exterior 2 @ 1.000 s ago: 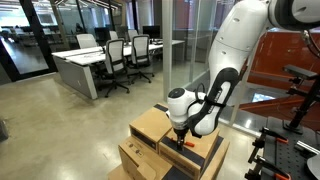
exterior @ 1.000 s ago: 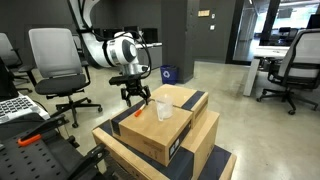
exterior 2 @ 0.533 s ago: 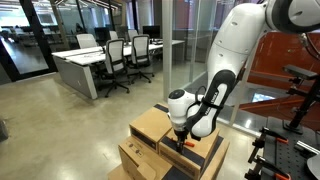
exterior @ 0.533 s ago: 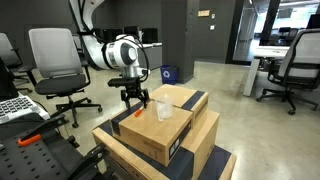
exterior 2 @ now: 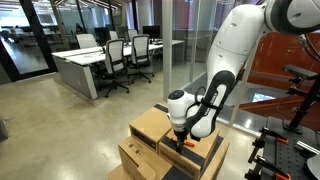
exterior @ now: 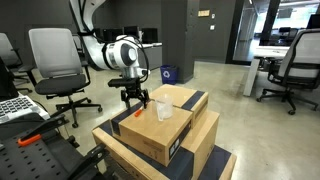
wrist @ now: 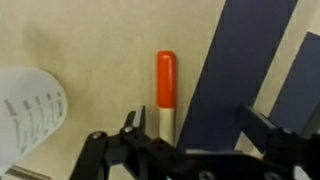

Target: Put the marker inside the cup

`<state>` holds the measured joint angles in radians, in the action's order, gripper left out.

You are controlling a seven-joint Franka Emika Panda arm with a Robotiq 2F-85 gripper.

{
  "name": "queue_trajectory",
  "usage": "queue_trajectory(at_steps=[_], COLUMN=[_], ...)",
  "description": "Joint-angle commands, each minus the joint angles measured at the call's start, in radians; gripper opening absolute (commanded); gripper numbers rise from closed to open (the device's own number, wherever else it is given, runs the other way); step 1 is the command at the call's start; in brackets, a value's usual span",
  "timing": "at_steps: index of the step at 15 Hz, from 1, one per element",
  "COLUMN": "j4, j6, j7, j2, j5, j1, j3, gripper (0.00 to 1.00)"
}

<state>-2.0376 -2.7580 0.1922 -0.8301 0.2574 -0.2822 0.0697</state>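
A marker with an orange cap (wrist: 166,85) lies on top of a cardboard box (exterior: 175,128). In the wrist view it sits just inside one finger of my gripper (wrist: 200,130), which is open and empty and hovers right above it. A clear plastic cup (wrist: 25,115) with printed markings stands on the box beside the marker. In an exterior view the gripper (exterior: 134,98) hangs over the marker (exterior: 137,113), with the cup (exterior: 163,110) close by. The gripper also shows in an exterior view (exterior 2: 180,138), where the cup is hidden.
The boxes are stacked, with dark tape strips (wrist: 235,70) across the top. Office chairs (exterior: 55,65) and desks (exterior 2: 90,65) stand around on the concrete floor. A black and red frame (exterior: 30,140) stands near the boxes.
The arm has shifted very slightly sideways over the box. The marker and the cup have not moved, and the gripper stays open.
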Motion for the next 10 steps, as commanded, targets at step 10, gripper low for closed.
queue_trajectory(at_steps=[10], j4=[0.007], j6=[-0.002], j7=[-0.014], j2=[-0.005], j5=[-0.024], j1=[0.005], j3=[-0.005], gripper=[1.00])
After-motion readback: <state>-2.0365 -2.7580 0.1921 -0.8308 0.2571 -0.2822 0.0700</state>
